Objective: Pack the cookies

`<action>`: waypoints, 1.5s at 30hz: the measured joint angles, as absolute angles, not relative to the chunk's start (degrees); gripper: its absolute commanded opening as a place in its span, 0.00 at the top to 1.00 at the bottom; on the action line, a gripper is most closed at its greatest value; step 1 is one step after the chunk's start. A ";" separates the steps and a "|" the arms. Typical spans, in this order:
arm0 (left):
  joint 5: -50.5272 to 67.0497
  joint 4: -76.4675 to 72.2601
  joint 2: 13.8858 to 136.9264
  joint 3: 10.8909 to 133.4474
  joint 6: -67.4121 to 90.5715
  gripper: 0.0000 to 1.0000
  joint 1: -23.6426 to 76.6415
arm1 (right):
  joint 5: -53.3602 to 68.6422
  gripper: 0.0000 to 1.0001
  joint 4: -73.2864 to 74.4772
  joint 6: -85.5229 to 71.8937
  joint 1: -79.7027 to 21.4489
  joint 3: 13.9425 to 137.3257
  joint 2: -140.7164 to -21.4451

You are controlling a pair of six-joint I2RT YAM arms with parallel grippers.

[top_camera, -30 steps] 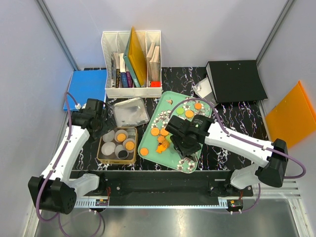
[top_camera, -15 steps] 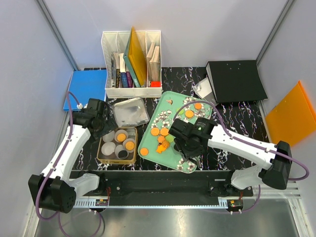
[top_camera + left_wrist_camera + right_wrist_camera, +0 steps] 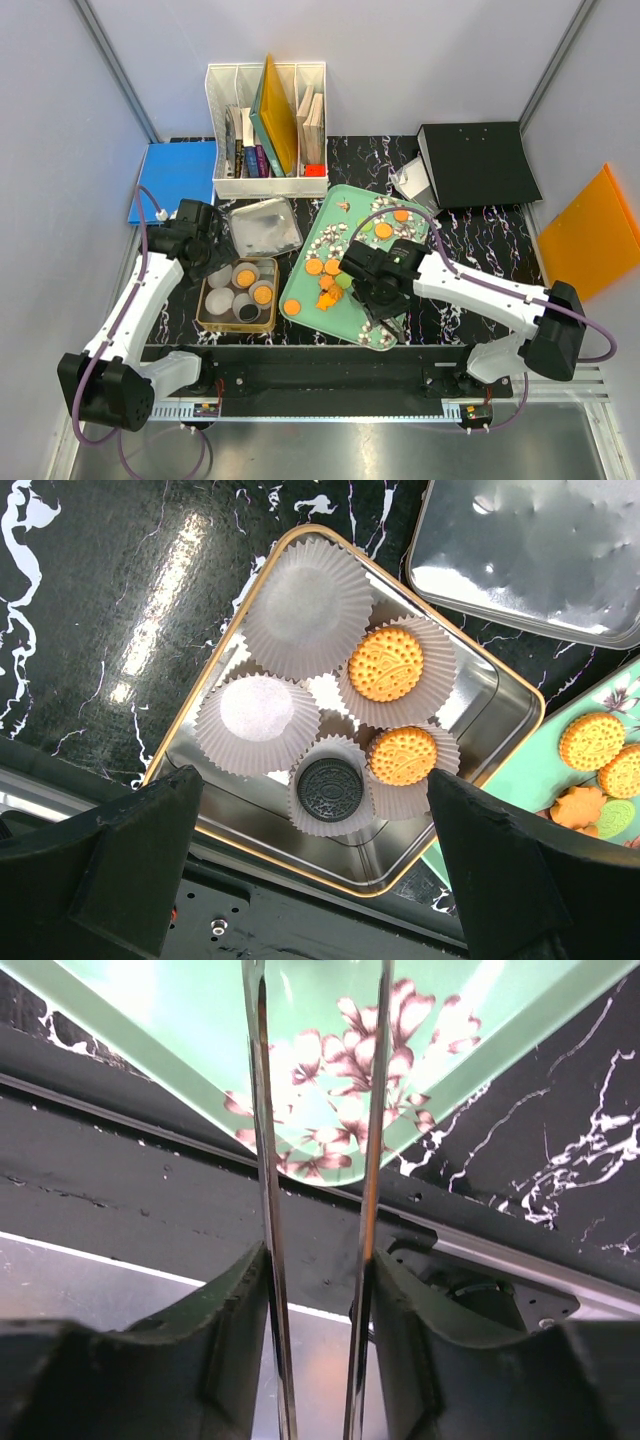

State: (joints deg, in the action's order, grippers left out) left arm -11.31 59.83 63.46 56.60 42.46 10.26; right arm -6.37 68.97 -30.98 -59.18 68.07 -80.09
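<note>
Several cookies, mostly orange (image 3: pixel 314 267) with a few green (image 3: pixel 366 227), lie on the mint-green blossom tray (image 3: pixel 338 205). In the gold-rimmed tin (image 3: pixel 203 300), paper cups hold two orange cookies (image 3: pixel 385 663) and a black one (image 3: pixel 331 788); two cups (image 3: pixel 305 605) are empty. My left gripper (image 3: pixel 312 780) is open and empty above the tin and shows in the top view (image 3: pixel 205 258). My right gripper (image 3: pixel 373 292) is over the near part of the tray, shut on thin metal tongs (image 3: pixel 262 1160). The tong blades reach over the tray's near corner (image 3: pixel 340 1120); their tips are out of view.
A silver tin lid (image 3: pixel 263 225) lies behind the tin. A white file organiser (image 3: pixel 267 130) stands at the back, with a blue folder (image 3: pixel 172 175) to its left. A black binder (image 3: pixel 478 163) and an orange folder (image 3: pixel 592 240) are at the right.
My right gripper has shifted slightly over the near part of the tray with the tongs. The left arm has not moved.
</note>
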 measured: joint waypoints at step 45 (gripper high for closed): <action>-20.51 68.40 56.16 60.31 47.29 0.01 5.58 | 2.35 0.73 71.77 -15.59 -62.15 134.82 -118.19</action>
